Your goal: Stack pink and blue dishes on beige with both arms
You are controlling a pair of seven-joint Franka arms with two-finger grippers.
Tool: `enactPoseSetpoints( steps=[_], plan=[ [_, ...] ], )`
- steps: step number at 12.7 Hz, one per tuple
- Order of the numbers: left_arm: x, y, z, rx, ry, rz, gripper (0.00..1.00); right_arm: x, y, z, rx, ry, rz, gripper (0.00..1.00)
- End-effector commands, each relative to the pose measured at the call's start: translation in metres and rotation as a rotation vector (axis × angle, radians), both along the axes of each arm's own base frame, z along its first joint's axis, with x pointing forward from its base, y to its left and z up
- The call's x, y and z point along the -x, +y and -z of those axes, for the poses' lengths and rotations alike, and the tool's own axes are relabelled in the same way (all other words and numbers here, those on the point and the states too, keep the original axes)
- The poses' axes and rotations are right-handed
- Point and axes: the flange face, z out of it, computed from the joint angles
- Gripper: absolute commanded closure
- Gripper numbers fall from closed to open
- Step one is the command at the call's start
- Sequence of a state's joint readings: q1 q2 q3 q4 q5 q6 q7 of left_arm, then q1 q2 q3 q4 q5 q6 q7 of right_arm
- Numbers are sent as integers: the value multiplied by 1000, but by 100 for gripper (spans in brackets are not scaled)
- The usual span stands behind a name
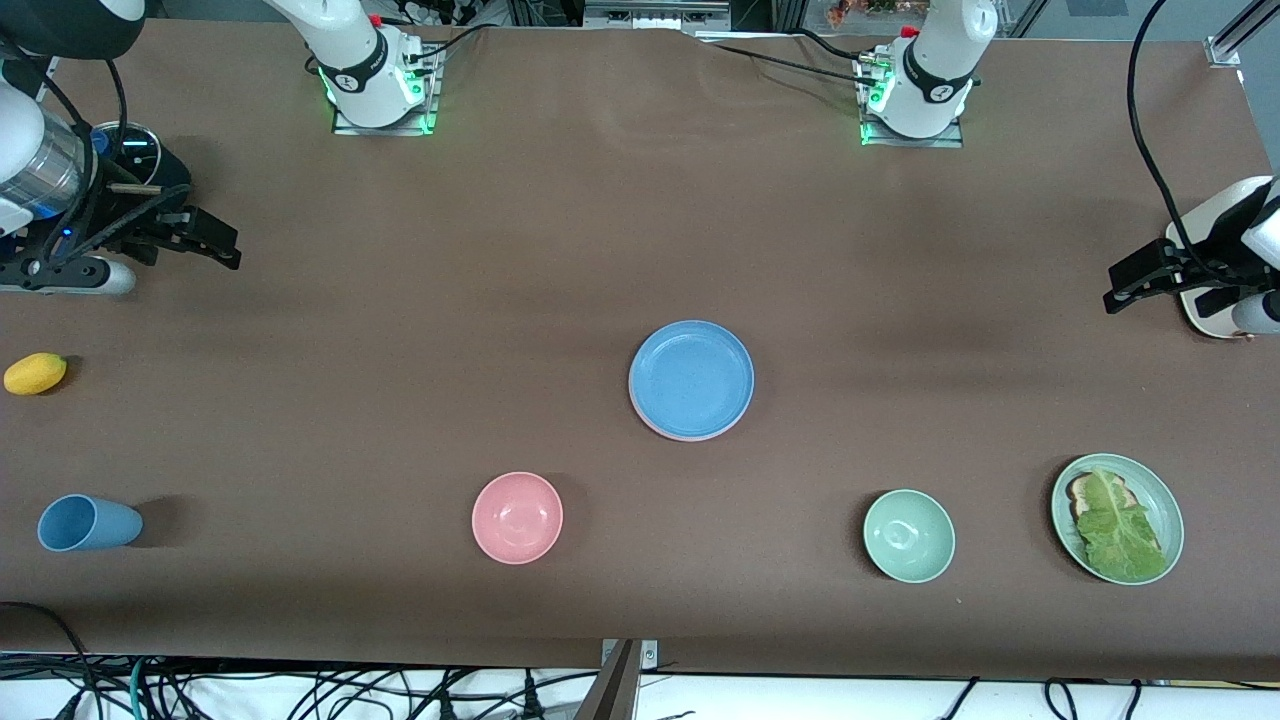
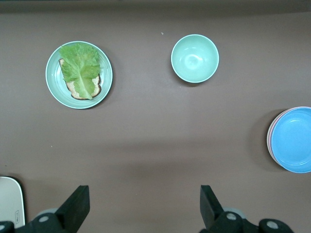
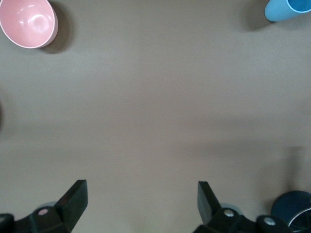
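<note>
The blue plate (image 1: 692, 378) is seen at the table's (image 1: 600, 220) middle, stacked on a pink plate (image 1: 652, 424) of which only a thin rim shows at the edge nearer the front camera. A beige plate under them cannot be made out. The left gripper (image 1: 1160, 282) is held above the table at the left arm's end, fingers spread wide and empty; the right gripper (image 1: 200, 243) is held likewise at the right arm's end, spread wide and empty. Nearer the camera a pink bowl (image 1: 517, 517), a green bowl (image 1: 909, 535), a lettuce plate (image 1: 1117, 518) and an upright blue cup (image 1: 88, 523) are set. A lemon (image 1: 35, 373) is seen near the right gripper.
</note>
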State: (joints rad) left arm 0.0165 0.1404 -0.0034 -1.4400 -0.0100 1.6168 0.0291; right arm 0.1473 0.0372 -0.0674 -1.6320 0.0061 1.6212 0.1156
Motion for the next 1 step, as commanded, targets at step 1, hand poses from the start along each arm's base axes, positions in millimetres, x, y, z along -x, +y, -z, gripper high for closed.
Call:
enactPoseSetpoints(
  steps=[1],
  plan=[
    [0,0,-8,9,-7,18,0,8,-2,-12,10,-4,-14,0]
  ],
)
